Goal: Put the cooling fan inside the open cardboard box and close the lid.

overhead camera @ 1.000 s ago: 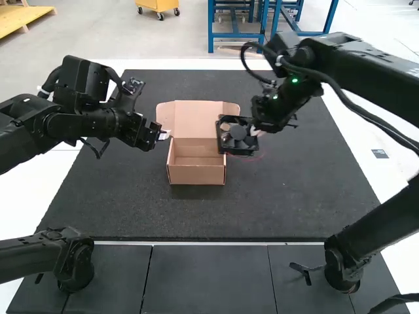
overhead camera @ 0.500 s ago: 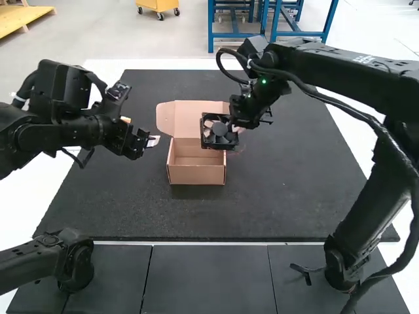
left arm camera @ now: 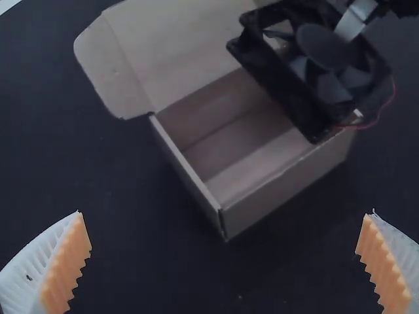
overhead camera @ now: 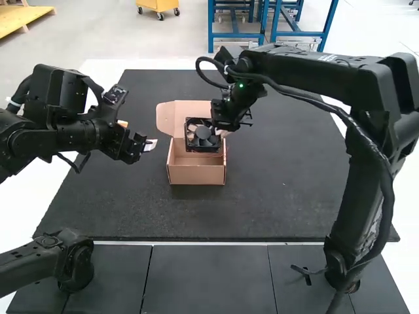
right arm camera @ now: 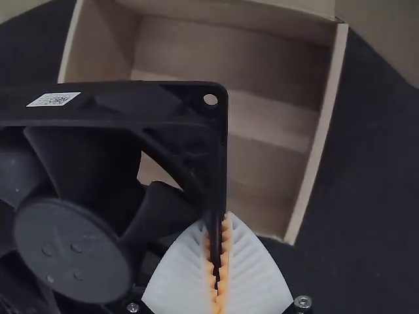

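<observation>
The white, ribbed left gripper (overhead camera: pixel 145 142) hangs spread wide; the right arm (overhead camera: pixel 314 65) extends to the middle, right gripper (right arm camera: pixel 218 275) clamped on a square black cooling fan (right arm camera: pixel 98 196).

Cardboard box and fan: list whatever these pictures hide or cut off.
1. Left wrist view: the cooling fan covers one corner of the cardboard box and the floor beneath it.
2. Right wrist view: the fan runs off the picture's edges, and the right pincer covers part of its frame.
3. Left wrist view: the edge cuts off most of the left pincer.
</observation>
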Motion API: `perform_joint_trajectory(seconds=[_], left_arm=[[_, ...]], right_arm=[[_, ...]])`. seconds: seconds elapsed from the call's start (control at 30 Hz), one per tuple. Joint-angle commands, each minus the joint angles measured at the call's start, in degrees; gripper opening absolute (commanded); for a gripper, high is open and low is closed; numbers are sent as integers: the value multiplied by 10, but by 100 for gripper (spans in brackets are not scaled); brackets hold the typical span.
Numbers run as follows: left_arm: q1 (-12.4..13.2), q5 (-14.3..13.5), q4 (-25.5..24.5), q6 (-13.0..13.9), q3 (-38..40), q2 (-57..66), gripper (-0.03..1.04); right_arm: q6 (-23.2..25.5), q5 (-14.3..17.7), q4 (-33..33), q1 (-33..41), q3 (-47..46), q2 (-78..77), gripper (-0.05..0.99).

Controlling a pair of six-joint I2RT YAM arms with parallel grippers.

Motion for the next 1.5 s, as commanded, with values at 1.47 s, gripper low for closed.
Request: perform_joint_trajectory(seconds=[1.47], left_arm=[[-5, -9, -10, 1, -3, -31, 96]], right_arm=[[56, -2, -32, -10, 166, 229, -1]])
